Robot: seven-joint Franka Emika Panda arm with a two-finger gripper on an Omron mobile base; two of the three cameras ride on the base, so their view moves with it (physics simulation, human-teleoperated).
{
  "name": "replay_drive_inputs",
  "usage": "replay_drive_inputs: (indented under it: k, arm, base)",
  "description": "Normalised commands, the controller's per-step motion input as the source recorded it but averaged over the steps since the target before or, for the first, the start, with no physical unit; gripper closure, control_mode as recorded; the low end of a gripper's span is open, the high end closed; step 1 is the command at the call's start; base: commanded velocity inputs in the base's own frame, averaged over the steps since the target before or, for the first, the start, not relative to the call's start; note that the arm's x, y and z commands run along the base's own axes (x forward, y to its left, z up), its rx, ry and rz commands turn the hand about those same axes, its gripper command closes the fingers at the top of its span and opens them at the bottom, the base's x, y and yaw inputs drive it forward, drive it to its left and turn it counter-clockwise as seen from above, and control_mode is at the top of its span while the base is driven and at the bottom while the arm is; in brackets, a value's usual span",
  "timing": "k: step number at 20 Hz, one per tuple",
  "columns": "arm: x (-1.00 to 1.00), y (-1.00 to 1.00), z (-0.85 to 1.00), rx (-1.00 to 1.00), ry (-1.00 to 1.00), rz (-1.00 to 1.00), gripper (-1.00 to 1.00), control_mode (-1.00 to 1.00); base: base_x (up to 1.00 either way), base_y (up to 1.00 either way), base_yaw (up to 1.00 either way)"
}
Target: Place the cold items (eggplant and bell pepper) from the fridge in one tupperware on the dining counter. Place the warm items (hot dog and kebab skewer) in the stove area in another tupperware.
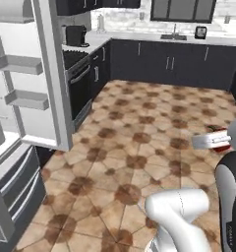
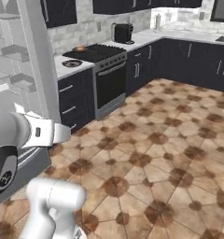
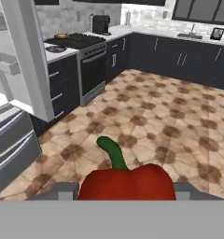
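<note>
- Your gripper has its jaws closed around the red bell pepper, one grey finger on each side, green stem up.
- You carry it above the tiled floor, with the open fridge door and the stove off to one side.

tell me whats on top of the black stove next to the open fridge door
On the black stove sits a small round pan with something orange in it, at a back burner. A dark round plate or lid lies on the white counter beside the stove. The orange contents are too small to identify.
</note>
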Motion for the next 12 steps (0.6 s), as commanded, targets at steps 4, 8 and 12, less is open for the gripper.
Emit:
replay_drive_inputs:
  k: [4, 8, 12]
  arm:
    - [0.0, 0.0, 0.0, 0.0, 0.0, 0.0, 1.0, 1.0]
    - [0.0, 0.0, 0.0, 0.0, 0.0, 0.0, 1.0, 1.0]
    - [0.0, 0.0, 0.0, 0.0, 0.0, 0.0, 1.0, 1.0]
  base:
    - [-0.72, 0.03, -0.76]
    - [-0.56, -0.12, -0.7]
    - [-0.13, -0.79, -0.37]
